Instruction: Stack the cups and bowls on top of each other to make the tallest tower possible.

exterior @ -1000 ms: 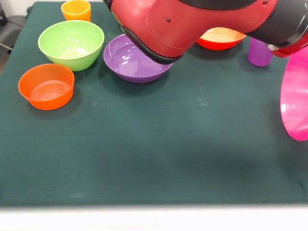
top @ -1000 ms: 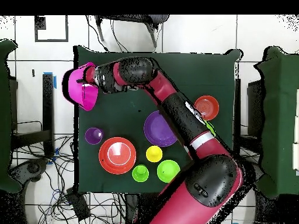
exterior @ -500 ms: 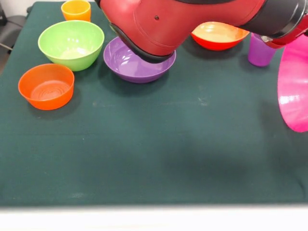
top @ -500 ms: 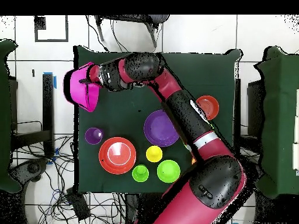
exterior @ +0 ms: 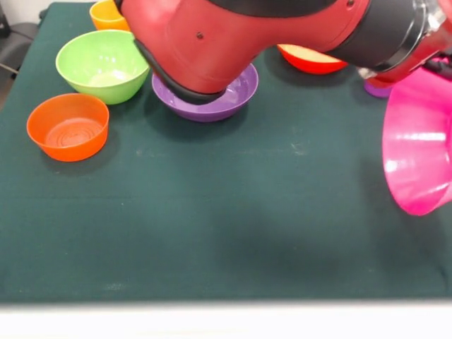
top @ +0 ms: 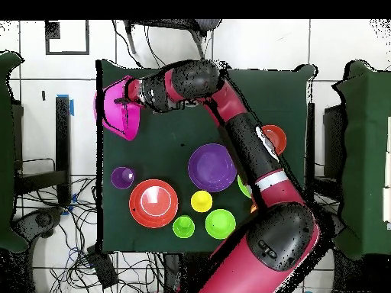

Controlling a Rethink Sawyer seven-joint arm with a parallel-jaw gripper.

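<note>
Since a sec ago the pink bowl [exterior: 418,148] has come further in from the front view's right edge, and the arm [exterior: 233,35] has swung left, now covering more of the purple bowl [exterior: 236,95] and the orange cup [exterior: 106,13]. Pink bowl is held up off the table [exterior: 212,233], tilted on its side w/ its mouth facing left. Gripper [top: 122,99] sits at the bowl's rim in the overhead view; the fingers are clenched on it.

On the table, front view: light green bowl [exterior: 99,65] far left, orange-red bowl [exterior: 68,127] nearer and just left of it, purple bowl to the right of the green one. Second orange-red bowl [exterior: 311,60] far right, partly behind the arm. Purple cup [exterior: 378,88] barely shows beside it.

Overhead also shows yellow cup [top: 201,201], green cup [top: 183,226] and small green bowl [top: 220,223] grouped near the robot's base. No tower started.
</note>
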